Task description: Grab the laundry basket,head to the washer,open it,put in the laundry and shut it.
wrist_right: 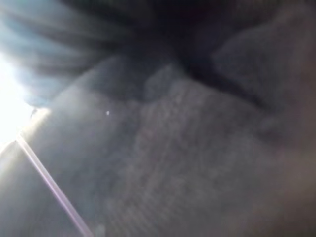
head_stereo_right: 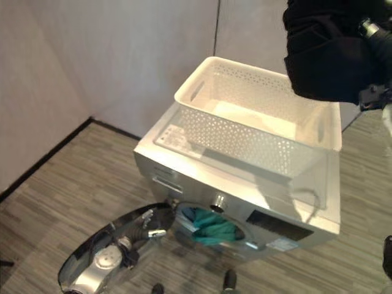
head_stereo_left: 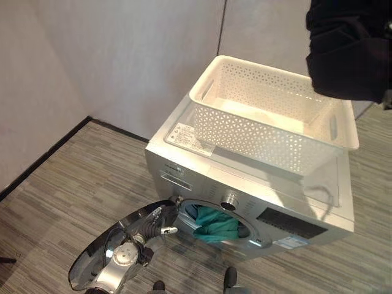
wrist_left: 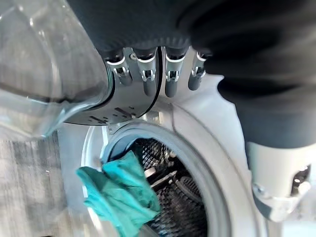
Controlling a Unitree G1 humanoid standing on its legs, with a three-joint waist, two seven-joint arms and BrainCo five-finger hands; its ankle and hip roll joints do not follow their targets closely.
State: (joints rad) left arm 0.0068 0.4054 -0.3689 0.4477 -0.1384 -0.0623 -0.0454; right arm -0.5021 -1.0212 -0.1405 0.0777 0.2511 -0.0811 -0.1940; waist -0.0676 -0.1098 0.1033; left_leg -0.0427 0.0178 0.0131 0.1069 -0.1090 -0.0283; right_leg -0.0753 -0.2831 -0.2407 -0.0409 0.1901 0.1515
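Step judged: loading washer (head_stereo_left: 257, 202). Left hand (wrist_left: 158, 74), fingers straight and apart, against door (head_stereo_left: 104, 251) at lower left. Tuck teal cloth (head_stereo_left: 214, 225) hanging over drum opening before swinging door. Basket (head_stereo_left: 269, 116) atop washer, centre. Right hand's fingers: nearly closed.

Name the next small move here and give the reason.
Probably lower the dark garment to the silver washer's round opening: the white perforated basket on top looks empty, a teal cloth already hangs at the mouth, and the left hand is at the open glass door.
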